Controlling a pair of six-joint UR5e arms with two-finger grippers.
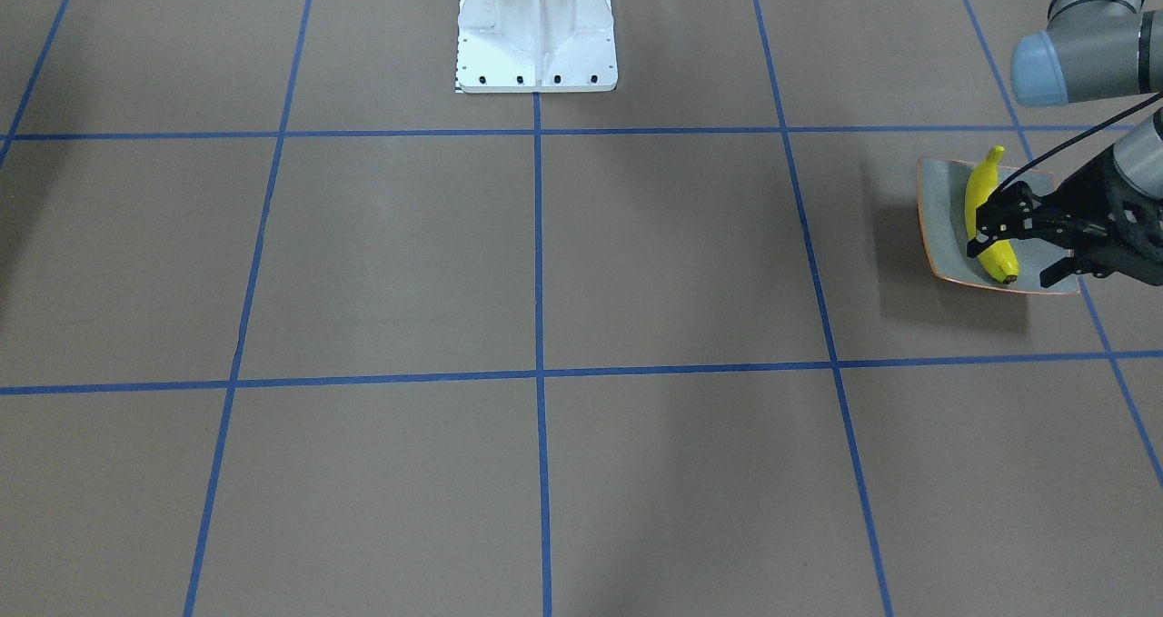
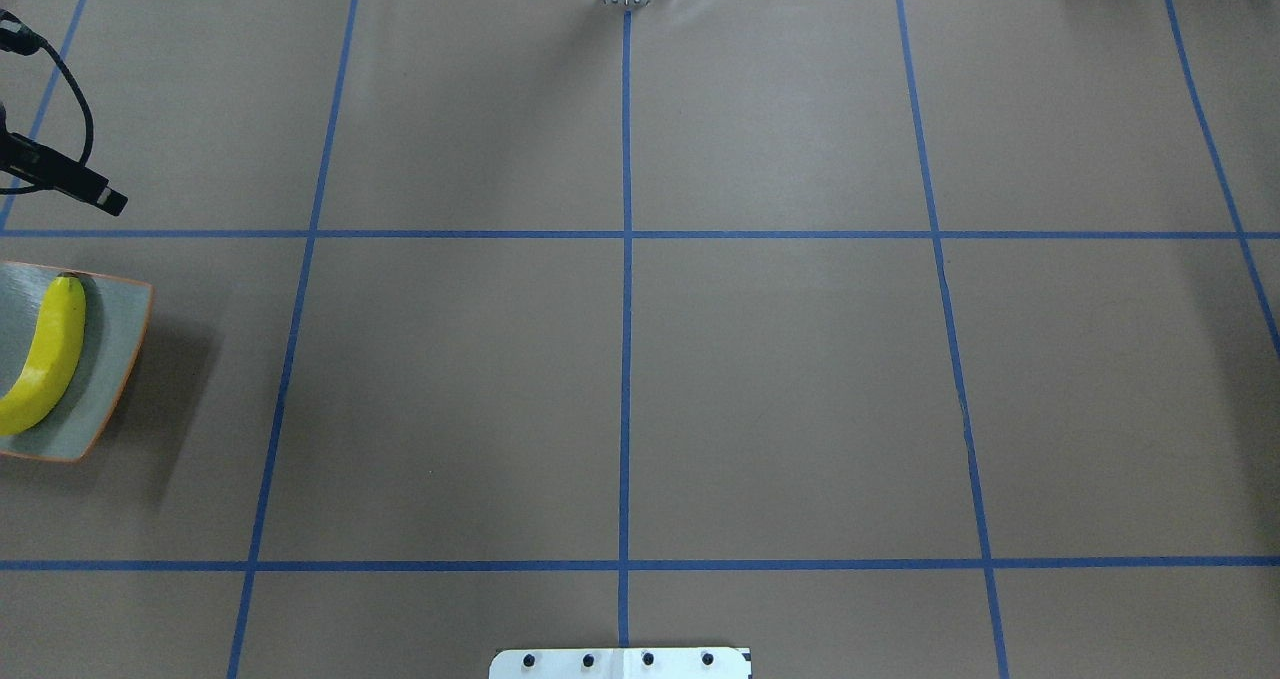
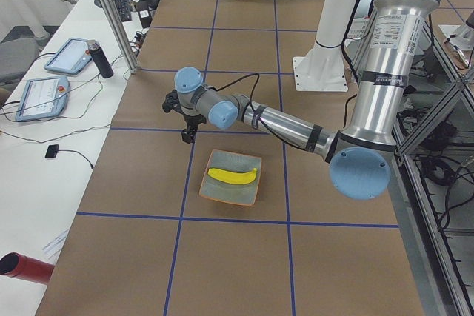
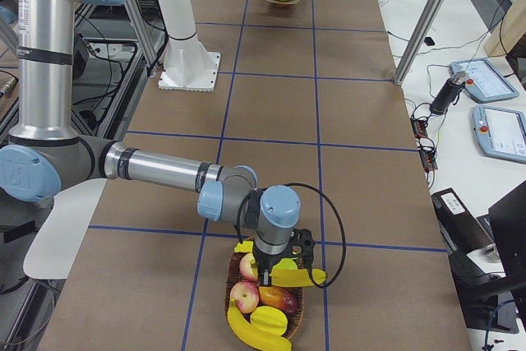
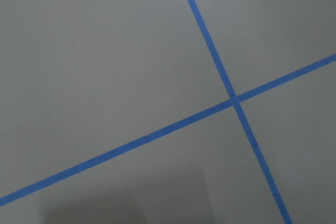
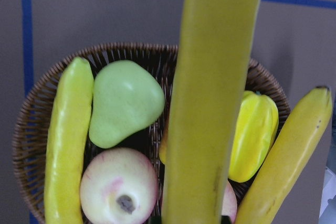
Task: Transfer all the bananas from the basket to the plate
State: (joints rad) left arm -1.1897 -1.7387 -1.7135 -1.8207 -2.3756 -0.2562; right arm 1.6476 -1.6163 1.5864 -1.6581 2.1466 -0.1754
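One yellow banana [image 1: 981,190] lies on the square grey-green plate [image 1: 940,226] at the table's left end. My left gripper [image 1: 1008,264] hangs open and holds nothing. In the exterior left view it sits just past the plate's [image 3: 222,194] operator-side edge, and its wrist view shows only bare table. At the other end, my right gripper [image 4: 275,265] hovers over the wicker basket [image 4: 263,302]. A banana [image 6: 212,103] fills the right wrist view, raised above the basket. The fingers are closed on it. Two more bananas [image 6: 68,145] [image 6: 286,156] lie along the basket's sides.
The basket also holds a green pear [image 6: 123,103], a star fruit [image 6: 254,135] and apples [image 6: 118,187]. The white robot base [image 1: 536,26] stands mid-table at the robot's edge. A metal post [image 3: 111,12] and tablets [image 3: 44,94] stand on the operators' side.
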